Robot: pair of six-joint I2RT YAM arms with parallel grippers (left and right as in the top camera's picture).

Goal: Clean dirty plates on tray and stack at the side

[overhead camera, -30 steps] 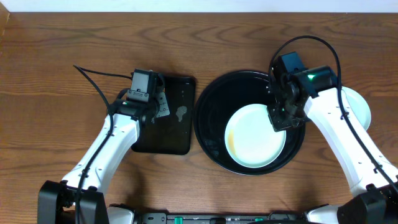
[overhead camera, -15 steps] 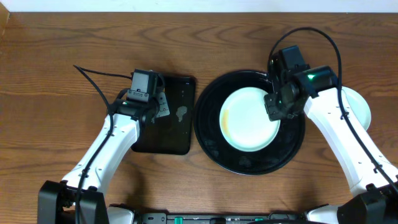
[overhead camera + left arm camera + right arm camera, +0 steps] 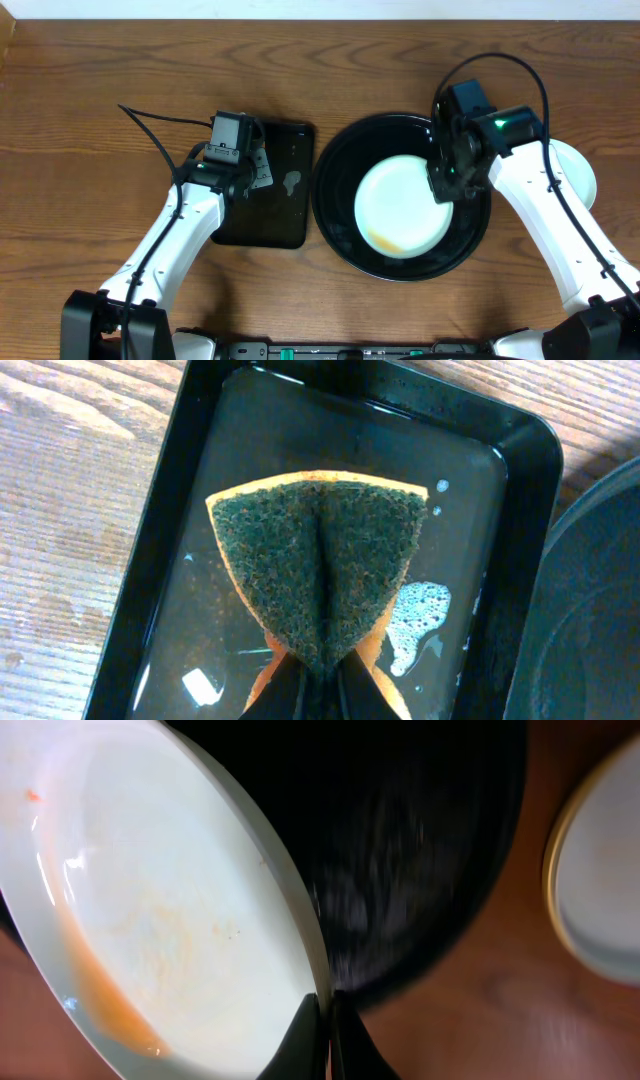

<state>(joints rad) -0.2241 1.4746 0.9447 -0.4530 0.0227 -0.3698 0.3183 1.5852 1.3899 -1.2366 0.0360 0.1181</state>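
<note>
**Right claw (image 3: pixel 447 182) turns the smeared plate (image 3: pixel 400 205) above the round tray (image 3: pixel 335 235).**
Pinched shut on the plate's rim at 2 o'clock, it has swung the orange smear from 9 to about 7 o'clock. The plate is held over the tray, seemingly unwashed. The left claw (image 3: pixel 318 682) stays clamped on the sponge (image 3: pixel 320 560) over the small tray (image 3: pixel 150 610). A second plate (image 3: pixel 582 172) lies on the table at 3 o'clock. No writing is readable.

The overhead camera looked straight down on the dark-brown wood-grain table (image 3: pixel 80 120). The left wrist camera hung close above the rectangular black tray (image 3: pixel 270 430), facing down at the folded green scouring sponge (image 3: pixel 320 575). The right wrist camera sat tight against the pale mint round plate (image 3: pixel 150 920). All three views shared the large round glossy black tray (image 3: pixel 335 200)
</note>
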